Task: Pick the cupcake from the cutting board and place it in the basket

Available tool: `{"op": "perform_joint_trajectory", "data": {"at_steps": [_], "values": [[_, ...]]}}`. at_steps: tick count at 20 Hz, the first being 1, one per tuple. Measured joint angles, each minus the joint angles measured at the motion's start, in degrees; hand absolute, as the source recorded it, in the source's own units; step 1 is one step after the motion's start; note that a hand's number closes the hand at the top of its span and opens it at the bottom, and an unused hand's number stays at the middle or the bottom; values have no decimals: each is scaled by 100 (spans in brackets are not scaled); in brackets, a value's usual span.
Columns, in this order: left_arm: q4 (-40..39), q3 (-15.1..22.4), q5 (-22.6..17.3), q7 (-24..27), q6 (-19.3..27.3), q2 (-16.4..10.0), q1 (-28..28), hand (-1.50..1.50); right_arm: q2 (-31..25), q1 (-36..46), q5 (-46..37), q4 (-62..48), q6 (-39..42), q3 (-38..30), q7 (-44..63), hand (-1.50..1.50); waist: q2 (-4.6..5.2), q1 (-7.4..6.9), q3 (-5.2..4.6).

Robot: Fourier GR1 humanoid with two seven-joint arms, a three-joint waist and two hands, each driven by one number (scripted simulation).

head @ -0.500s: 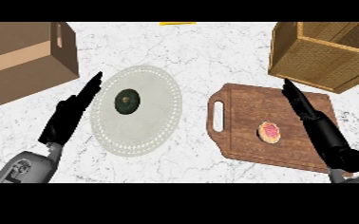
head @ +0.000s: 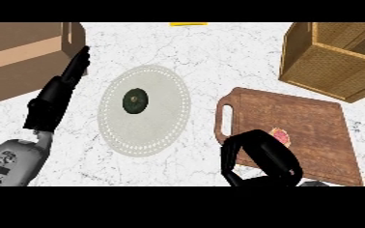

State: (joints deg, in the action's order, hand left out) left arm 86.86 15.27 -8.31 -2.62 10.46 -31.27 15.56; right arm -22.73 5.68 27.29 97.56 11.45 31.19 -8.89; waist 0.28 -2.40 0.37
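The right robot hand partly hides the cupcake; the basket runs off-frame.

The table is white, veined in grey. The plate is pale grey-white with a dotted rim, and a dark green lump sits on it. To the right, the cutting board is red-brown and grained, the cupcake pink and red. Far right is a tan woven basket, far left a brown box. The left robot hand and right robot hand are both black.

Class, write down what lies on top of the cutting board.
A pink-topped cupcake lies on the cutting board, partly covered by the right hand, which also hides the board's near left corner.
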Motion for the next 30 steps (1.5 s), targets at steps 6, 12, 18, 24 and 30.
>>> {"op": "perform_joint_trajectory", "data": {"at_steps": [6,12,18,24,30], "values": [[-20,-289,44,443,29,3,-325,0,208,-152,-859,1360,-693,666,674,-150,-54,217,-38],[0,-364,42,396,19,-25,-324,0,-764,924,-2081,1883,-906,-48,1744,-150,-91,286,-64],[16,-370,48,411,-41,-15,-232,0,-2255,2171,-2513,2039,442,-268,2728,-150,-74,178,-80],[10,-374,66,412,-95,33,-157,0,-3189,3213,-1794,1871,2300,-225,3304,-150,-37,109,-73],[-61,-466,111,459,-182,126,-153,0,-3098,4002,-1326,1135,3586,-175,3685,-150,-21,126,-55]]}}
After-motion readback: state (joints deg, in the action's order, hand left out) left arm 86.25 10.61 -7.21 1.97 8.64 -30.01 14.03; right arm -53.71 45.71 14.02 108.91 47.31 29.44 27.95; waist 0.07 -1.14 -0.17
